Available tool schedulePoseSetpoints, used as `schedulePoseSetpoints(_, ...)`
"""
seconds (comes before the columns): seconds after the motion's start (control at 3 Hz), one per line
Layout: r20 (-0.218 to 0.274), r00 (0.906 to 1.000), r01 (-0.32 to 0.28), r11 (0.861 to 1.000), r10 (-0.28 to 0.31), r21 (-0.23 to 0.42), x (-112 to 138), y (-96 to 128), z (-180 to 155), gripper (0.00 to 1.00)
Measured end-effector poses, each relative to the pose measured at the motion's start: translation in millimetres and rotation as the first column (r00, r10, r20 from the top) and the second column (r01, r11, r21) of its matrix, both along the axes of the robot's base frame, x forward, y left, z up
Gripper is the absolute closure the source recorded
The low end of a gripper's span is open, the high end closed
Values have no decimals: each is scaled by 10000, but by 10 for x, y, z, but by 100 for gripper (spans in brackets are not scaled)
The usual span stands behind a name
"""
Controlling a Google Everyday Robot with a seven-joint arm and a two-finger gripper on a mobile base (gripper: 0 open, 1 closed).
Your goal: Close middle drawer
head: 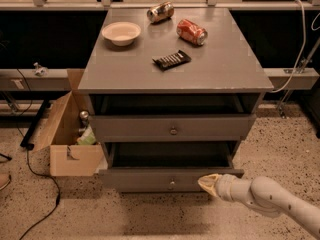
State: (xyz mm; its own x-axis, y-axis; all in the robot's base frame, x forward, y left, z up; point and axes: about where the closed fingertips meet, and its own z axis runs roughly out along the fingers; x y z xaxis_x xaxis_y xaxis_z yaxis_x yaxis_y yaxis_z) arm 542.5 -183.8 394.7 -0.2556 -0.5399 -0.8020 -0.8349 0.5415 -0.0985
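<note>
Pale-tipped gripper (209, 182) at the end of a cream-coloured arm (272, 200) reaches in from the lower right and meets the right part of the middle drawer (145, 179), just right of its small round knob (171, 185); the gripper is shut, and it carries nothing. Seen from the single camera view, the middle drawer stands pulled out from the grey cabinet (220, 74), its dark tray open to view above the long flat front, which sits low in the cabinet and well forward of the drawer above. That upper drawer (130, 126), with its own knob (173, 131), also shows a dark gap beneath the cabinet top. Judged from the exposed tray, the closing has barely begun or is only partway: contact with the front appears made, but most of the drawer's travel back into the cabinet is left to do. On the cabinet top lie a white bowl (121, 33), a tan can (160, 12) on its side, a red can (191, 31) also on its side, and a dark snack bar (171, 59), all well apart from the gripper. An open cardboard box (70, 156) sits on the speckled floor (150, 219) just beside the cabinet's left flank.
</note>
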Motion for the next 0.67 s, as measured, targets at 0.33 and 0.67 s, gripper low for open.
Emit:
schedulePoseSetpoints(0.33,544,9981,-284,9991,301,-316,155,54,68,100)
schedulePoseSetpoints(0.67,707,9933,-892,9952,919,-397,387,177,46,100)
